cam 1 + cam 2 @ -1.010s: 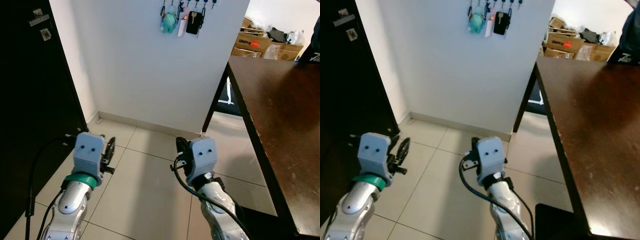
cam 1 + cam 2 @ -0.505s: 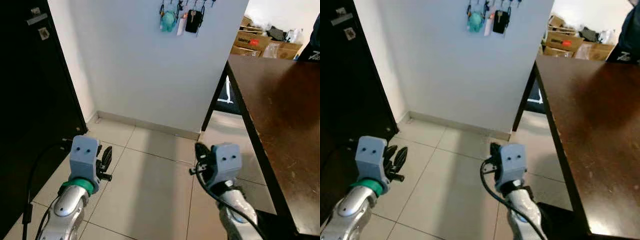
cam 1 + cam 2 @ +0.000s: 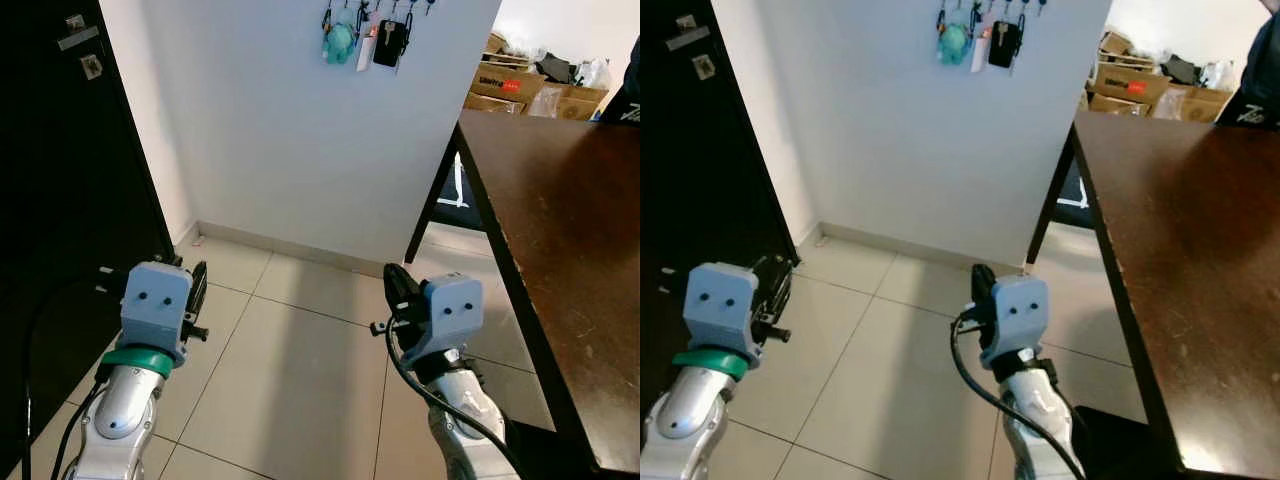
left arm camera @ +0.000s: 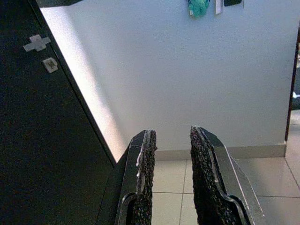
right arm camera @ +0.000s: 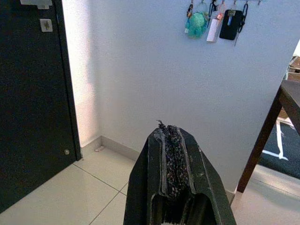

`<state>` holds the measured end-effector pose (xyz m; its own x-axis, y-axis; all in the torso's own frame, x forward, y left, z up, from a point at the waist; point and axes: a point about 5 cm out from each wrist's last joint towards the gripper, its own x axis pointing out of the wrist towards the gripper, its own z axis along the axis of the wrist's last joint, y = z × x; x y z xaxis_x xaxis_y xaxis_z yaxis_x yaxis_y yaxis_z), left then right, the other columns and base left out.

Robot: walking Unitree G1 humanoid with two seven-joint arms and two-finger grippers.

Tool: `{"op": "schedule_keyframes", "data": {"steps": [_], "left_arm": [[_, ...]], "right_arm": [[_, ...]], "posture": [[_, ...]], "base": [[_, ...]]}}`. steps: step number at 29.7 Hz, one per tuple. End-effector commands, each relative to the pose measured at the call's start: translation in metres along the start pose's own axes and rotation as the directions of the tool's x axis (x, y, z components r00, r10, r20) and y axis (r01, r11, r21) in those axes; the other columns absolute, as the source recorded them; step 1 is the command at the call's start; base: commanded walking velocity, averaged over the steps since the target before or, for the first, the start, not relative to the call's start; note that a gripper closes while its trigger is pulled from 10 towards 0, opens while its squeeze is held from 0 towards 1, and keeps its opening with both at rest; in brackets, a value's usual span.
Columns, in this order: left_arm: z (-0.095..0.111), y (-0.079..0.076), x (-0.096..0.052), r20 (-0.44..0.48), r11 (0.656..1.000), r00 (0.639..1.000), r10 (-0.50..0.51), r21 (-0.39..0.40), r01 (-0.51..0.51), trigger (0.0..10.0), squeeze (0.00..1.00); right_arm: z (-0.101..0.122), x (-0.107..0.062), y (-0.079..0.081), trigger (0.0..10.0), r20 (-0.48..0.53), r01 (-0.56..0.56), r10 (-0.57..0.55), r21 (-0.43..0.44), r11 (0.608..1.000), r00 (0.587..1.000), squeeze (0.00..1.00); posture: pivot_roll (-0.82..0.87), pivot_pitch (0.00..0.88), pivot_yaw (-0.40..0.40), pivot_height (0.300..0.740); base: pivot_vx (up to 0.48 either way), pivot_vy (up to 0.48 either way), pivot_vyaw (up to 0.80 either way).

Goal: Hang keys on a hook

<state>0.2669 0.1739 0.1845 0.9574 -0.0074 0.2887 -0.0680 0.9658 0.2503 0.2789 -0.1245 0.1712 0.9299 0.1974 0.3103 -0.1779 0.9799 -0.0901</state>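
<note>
Seemingly, the hanging itself was already over: high on the white plaster wall (image 3: 300, 130) a row of small hooks (image 5: 225, 2) carried a cluster of keys and fobs (image 3: 365, 35), among them a teal plush keyring (image 3: 338, 42), a pale rectangular tag (image 5: 213, 27) and a black car-key fob (image 3: 388, 42), all dangling close together just beside one another. Nothing that looked like a loose set of keys lay on the beige tiled floor (image 3: 290, 370) or on the dark brown wooden table (image 3: 560, 220), so I judged that the keys meant by the task were among those on the hooks, though which bunch was the robot's could not be told. The left end effector (image 4: 171, 154) hung low near the black door (image 3: 60, 180), its two rough black fingers (image 4: 145, 164) parted by a clear gap with only wall and floor showing between them, holding nothing. The right end effector (image 5: 172, 140) sat low over the tiles beside the table's leg, its pads pressed together with no key ring or strap caught in them. Both were well below and well apart from the hooks. Cardboard boxes (image 3: 515, 85) stood stacked beyond the table. What was left appeared to be little more than standing clear.
</note>
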Motion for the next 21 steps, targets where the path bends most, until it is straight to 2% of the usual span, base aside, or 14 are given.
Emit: {"op": "schedule_keyframes", "data": {"steps": [1, 7, 13, 21], "left_arm": [[-0.006, -0.001, -0.001, -0.026, 1.000, 1.000, -0.007, 0.006, 0.007, 10.0, 0.00], [-0.014, 0.000, -0.002, -0.083, 1.000, 0.996, 0.015, -0.025, -0.017, 10.0, 0.00], [-0.016, 0.001, -0.002, -0.082, 0.999, 0.996, 0.020, -0.035, -0.023, 10.0, 0.00], [-0.020, 0.003, 0.001, -0.099, 0.996, 0.995, 0.025, -0.078, -0.033, 10.0, 0.00]], "right_arm": [[-0.004, -0.003, 0.001, 10.0, -0.016, 0.004, -0.004, 0.010, 1.000, 1.000, 0.00], [-0.010, -0.005, 0.004, 10.0, -0.043, -0.019, 0.019, 0.007, 1.000, 0.999, 0.00], [-0.011, -0.005, 0.005, 10.0, -0.045, -0.018, 0.019, 0.013, 1.000, 0.999, 0.00], [-0.014, -0.007, 0.009, 10.0, -0.051, -0.069, 0.068, -0.027, 0.997, 0.996, 0.00]], "posture": [[0.03, 0.056, 0.071, 0.740], [0.03, 0.062, 0.068, 0.740], [0.03, 0.063, 0.068, 0.740], [0.03, 0.047, 0.068, 0.740]], "base": [[0.000, 0.000, 0.00], [0.000, 0.000, 0.00], [0.000, 0.000, 0.00], [0.000, 0.000, 0.00]]}}
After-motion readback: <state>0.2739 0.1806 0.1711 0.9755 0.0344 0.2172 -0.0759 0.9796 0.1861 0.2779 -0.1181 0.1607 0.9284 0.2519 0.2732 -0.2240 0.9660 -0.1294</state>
